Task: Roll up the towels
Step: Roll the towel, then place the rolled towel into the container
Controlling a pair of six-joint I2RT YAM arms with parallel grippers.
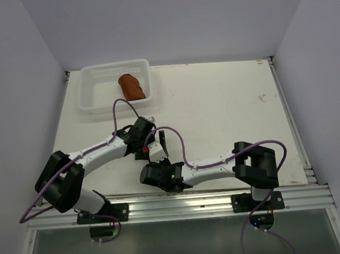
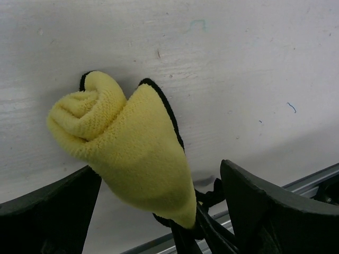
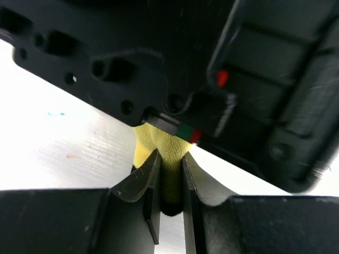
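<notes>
White tabletop [image 1: 228, 116] between pale walls [image 1: 167, 21], seen from above with both arms folded inward over its near-middle part. Clamped on the yellow towel [image 2: 127, 153]: right gripper [image 3: 170, 164], fingers drawn close with a fold of yellow pile squeezed between them. Spread wide apart: left gripper [image 2: 159, 172], one finger on either side of that towel's lower end, touching nothing as far as can be told. Already wound into a loose roll, dark hem curling round its far end, pinched at the end nearest the hands and tilted. Not clear whether the far end rests on the surface. Hidden under the wrists in the overhead view.

Well off to the far left of both hands: white mesh basket [image 1: 115, 65], with the rust-brown towel [image 1: 132, 87] lying inside as a tight roll. Judged from that: one towel done and stowed, the second rolled and in hand, the step now a handover or a carry toward the basket.

Next move, likely: close the left fingers around the roll's middle before release by the right, or lift and swing it away to the far left. Calls for a gentle grasp across the whole coil. Risk with a one-end pinch: slackening and unwinding.

Room: metal rail [image 1: 194, 204] just behind the hands at the near edge, wrists close together, purple cables [image 1: 184, 152] looping over them. Open surface ahead and to the right of the hands. Basket wall to clear on arrival.
</notes>
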